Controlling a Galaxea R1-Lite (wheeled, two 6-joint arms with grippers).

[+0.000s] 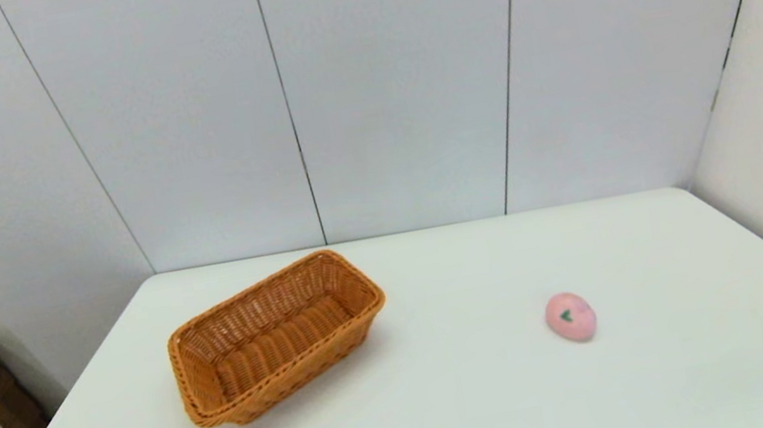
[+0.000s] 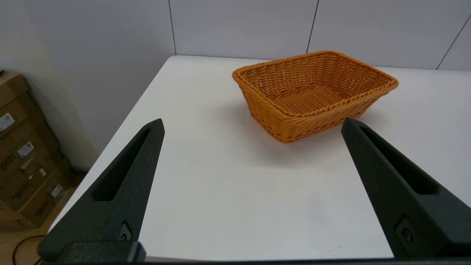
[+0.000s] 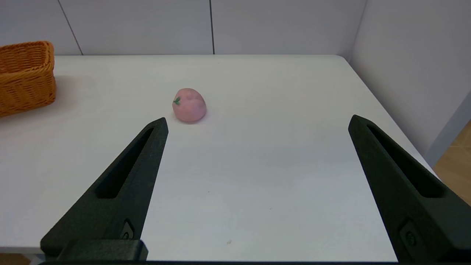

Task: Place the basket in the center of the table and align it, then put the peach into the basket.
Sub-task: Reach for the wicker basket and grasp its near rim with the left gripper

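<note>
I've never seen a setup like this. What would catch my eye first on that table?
Most striking is the orange-brown woven basket, empty, sitting askew on the left half of the white table. Well apart from it on the right lies a small pink peach with a green leaf mark. Both grippers are held back at the near edge, wide open: the left gripper faces the basket, the right gripper faces the peach.
</note>
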